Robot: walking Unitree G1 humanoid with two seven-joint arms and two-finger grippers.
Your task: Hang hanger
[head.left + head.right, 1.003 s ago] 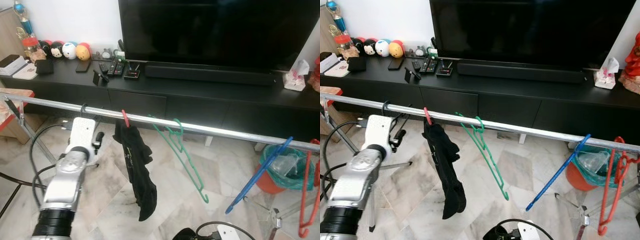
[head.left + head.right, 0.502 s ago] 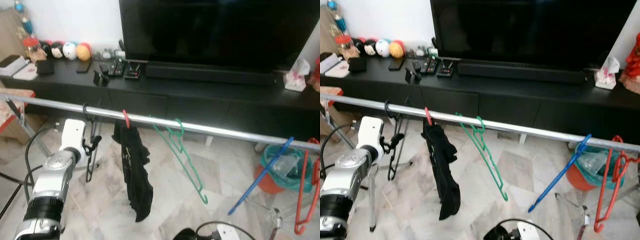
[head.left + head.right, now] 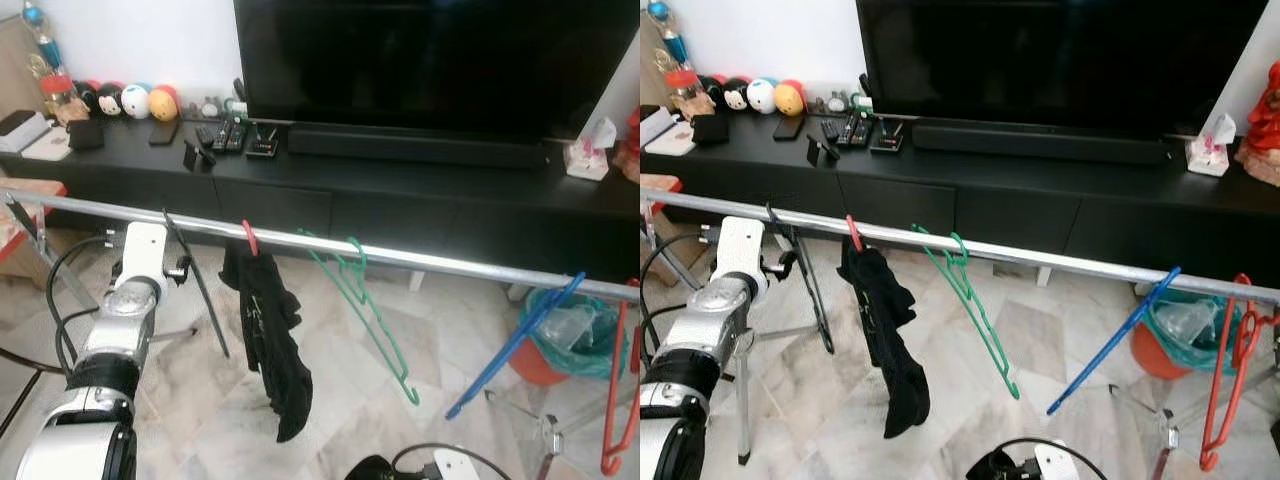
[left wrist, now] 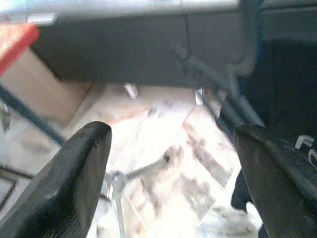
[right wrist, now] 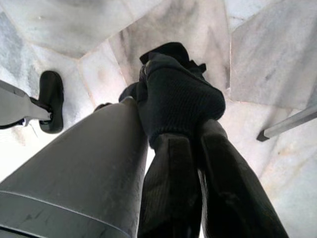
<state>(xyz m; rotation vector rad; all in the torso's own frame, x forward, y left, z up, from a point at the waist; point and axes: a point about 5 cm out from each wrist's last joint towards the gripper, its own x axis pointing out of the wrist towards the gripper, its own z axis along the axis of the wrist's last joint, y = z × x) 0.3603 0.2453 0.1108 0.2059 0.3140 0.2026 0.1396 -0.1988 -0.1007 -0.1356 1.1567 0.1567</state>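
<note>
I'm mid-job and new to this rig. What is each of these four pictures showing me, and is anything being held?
The two wide pictures come from the robot's head, looking forward and down. A metal rail crosses the view in front of a black cabinet with a television on it.

On the rail hang a black hanger, a black garment, a green hanger, a blue hanger and a red hanger.

The silver arm on the left is the robot's left arm, raised beside the black hanger. Its wrist camera looks along the two black fingers: the left gripper is open and holds nothing, with the hanger just ahead of it.

The last picture is from the right wrist, pointing at the floor. The right gripper seems to pinch a black cloth.
</note>
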